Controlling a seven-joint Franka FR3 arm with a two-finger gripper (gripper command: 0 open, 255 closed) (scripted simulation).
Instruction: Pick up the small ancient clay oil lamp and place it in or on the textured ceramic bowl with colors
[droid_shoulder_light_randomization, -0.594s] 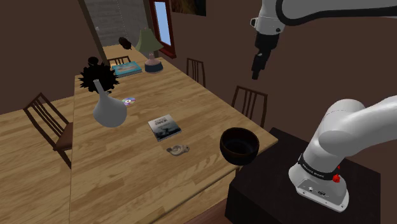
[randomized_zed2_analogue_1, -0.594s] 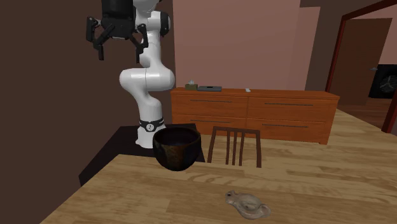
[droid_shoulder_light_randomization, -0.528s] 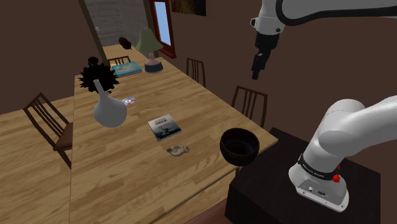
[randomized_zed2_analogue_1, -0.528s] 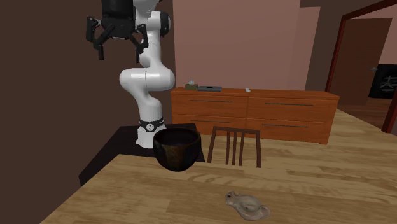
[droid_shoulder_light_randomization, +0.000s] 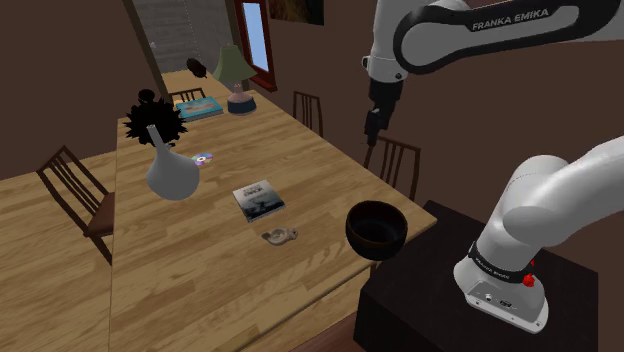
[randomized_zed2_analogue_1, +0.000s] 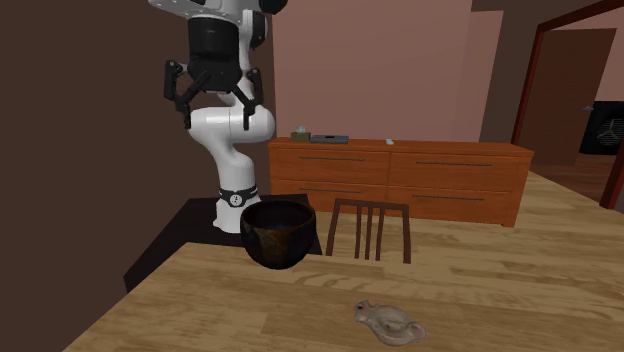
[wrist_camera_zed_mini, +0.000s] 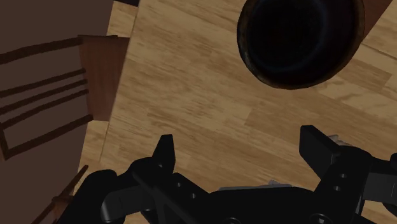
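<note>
Pale, sandy-grey in colour, the small spouted clay oil lamp (droid_shoulder_light_randomization: 281, 236) (randomized_zed2_analogue_1: 388, 320) lies flat on the light wooden plank desk (droid_shoulder_light_randomization: 200, 280) (randomized_zed2_analogue_1: 500, 290), with nothing touching it. In the shoulder view it sits to the left of the dark, round, deep ceramic bowl (droid_shoulder_light_randomization: 377, 230) (randomized_zed2_analogue_1: 280, 233), near it but clearly apart, and just below a thin book with a grey cover (droid_shoulder_light_randomization: 258, 198). The bowl stands upright at the desk's edge, close to the black box that carries the arm, and its rough inside looks almost black from the wrist view (wrist_camera_zed_mini: 299, 41). The black two-finger tool (droid_shoulder_light_randomization: 372, 130) (randomized_zed2_analogue_1: 220, 112) (wrist_camera_zed_mini: 242, 143) hangs high in the air, well above the desk, pointing down, with its fingers spread wide and nothing between them. Seen along the tool, the bowl lies beyond the fingertips, with bare planks between. A brown wooden slat-back chair (randomized_zed2_analogue_1: 372, 230) (droid_shoulder_light_randomization: 392, 165) is tucked in at the desk's edge beside the bowl. Farther along the desk stands a grey, narrow-necked vase holding a black spiky plant (droid_shoulder_light_randomization: 172, 172). An orange-brown wooden dresser (randomized_zed2_analogue_1: 400, 175) stands against the pink wall behind.
</note>
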